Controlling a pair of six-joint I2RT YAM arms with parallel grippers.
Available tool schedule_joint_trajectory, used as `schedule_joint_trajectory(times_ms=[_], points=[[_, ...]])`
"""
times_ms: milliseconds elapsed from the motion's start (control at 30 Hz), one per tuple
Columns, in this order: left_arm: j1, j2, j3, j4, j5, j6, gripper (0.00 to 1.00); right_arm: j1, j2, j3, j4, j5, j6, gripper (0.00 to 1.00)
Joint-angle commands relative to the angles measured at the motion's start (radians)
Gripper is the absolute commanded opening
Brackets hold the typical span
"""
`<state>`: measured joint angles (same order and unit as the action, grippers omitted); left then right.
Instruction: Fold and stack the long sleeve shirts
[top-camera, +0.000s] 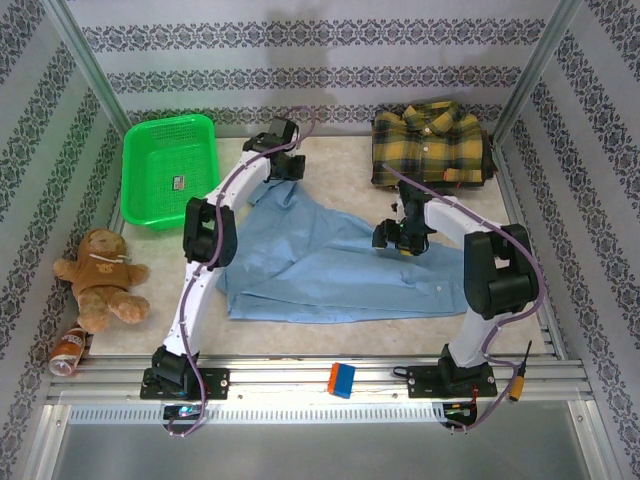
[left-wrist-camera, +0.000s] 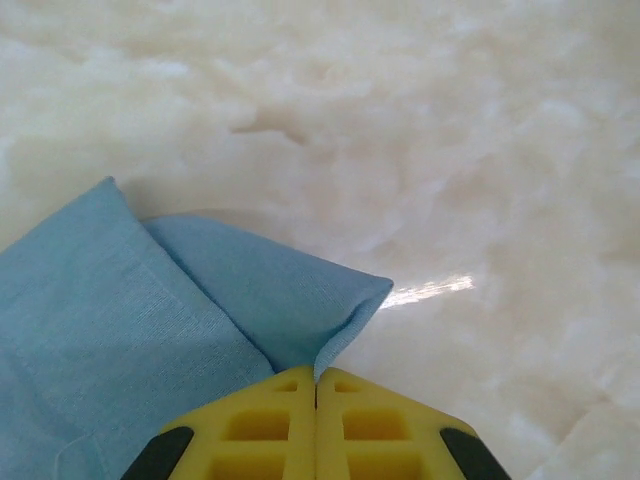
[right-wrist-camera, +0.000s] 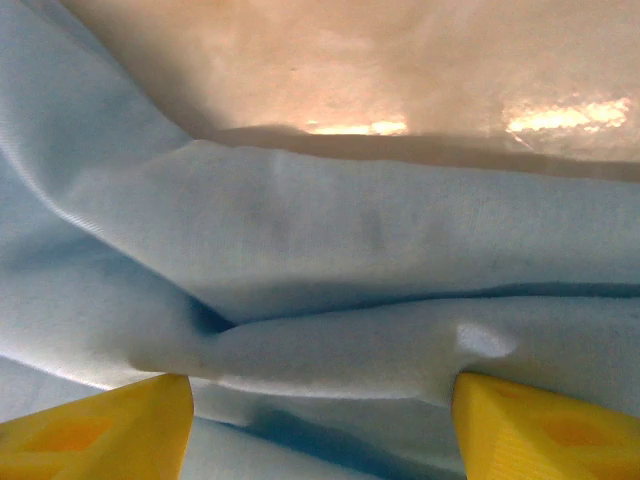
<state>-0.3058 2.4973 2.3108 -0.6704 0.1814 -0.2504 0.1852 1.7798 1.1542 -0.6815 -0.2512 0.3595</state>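
The light blue shirt (top-camera: 330, 260) lies spread and rumpled across the middle of the table. My left gripper (top-camera: 285, 165) is at its far corner, shut on a corner of the blue cloth (left-wrist-camera: 300, 310), which is pinched between the yellow fingertips (left-wrist-camera: 270, 410). My right gripper (top-camera: 405, 240) sits on the shirt's right part, open, its yellow fingers (right-wrist-camera: 110, 430) wide apart with a fold of the blue cloth (right-wrist-camera: 330, 350) between them. The yellow-and-dark plaid shirt (top-camera: 430, 145) lies folded at the back right.
A green mesh basket (top-camera: 168, 165) stands at the back left. A teddy bear (top-camera: 100, 275) and a small bottle (top-camera: 68, 350) lie at the left edge. A red and blue block (top-camera: 342, 380) rests on the front rail. Patterned walls enclose the table.
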Motion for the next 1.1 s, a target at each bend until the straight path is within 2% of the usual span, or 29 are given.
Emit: schedule_joint_trajectory(times_ms=[0, 233, 300, 400, 433, 467, 533, 600, 700, 800, 900, 1067], points=[[0.006, -0.197, -0.14, 0.411, 0.051, -0.036, 0.06, -0.02, 0.024, -0.021, 0.021, 0.021, 0.005, 0.69], [0.035, -0.244, -0.211, 0.687, 0.189, -0.119, 0.05, -0.032, 0.045, -0.033, 0.027, 0.026, -0.006, 0.69], [0.051, -0.246, -0.249, 0.803, 0.212, -0.177, 0.06, -0.038, 0.054, -0.025, 0.016, 0.029, -0.009, 0.69], [0.088, -0.257, -0.355, 1.013, 0.18, -0.289, 0.08, -0.042, 0.056, -0.027, 0.01, 0.026, -0.011, 0.69], [0.099, -0.254, -0.373, 1.028, 0.148, -0.308, 0.09, -0.045, 0.055, -0.029, 0.01, 0.024, -0.011, 0.69], [0.105, -0.242, -0.368, 0.994, 0.11, -0.317, 0.12, -0.044, 0.053, -0.032, 0.01, 0.019, -0.011, 0.69], [0.112, -0.197, -0.302, 0.853, 0.068, -0.32, 0.52, -0.045, 0.049, -0.035, 0.012, 0.009, -0.013, 0.69], [0.113, -0.159, -0.216, 0.697, 0.059, -0.315, 0.61, -0.046, 0.039, -0.032, 0.006, -0.001, -0.017, 0.7], [0.101, -0.209, -0.196, 0.476, -0.075, -0.331, 0.8, -0.052, -0.024, -0.02, -0.012, -0.009, -0.031, 0.7], [0.054, -0.337, -0.33, 0.357, -0.163, -0.321, 0.87, -0.094, -0.122, -0.004, -0.033, 0.012, -0.031, 0.72], [-0.02, -0.429, -0.488, 0.297, -0.155, -0.3, 0.86, -0.166, -0.167, 0.043, -0.059, 0.04, -0.043, 0.73], [-0.099, -0.498, -0.759, 0.282, -0.163, -0.392, 0.81, -0.234, -0.066, 0.203, -0.113, 0.102, -0.133, 0.73]])
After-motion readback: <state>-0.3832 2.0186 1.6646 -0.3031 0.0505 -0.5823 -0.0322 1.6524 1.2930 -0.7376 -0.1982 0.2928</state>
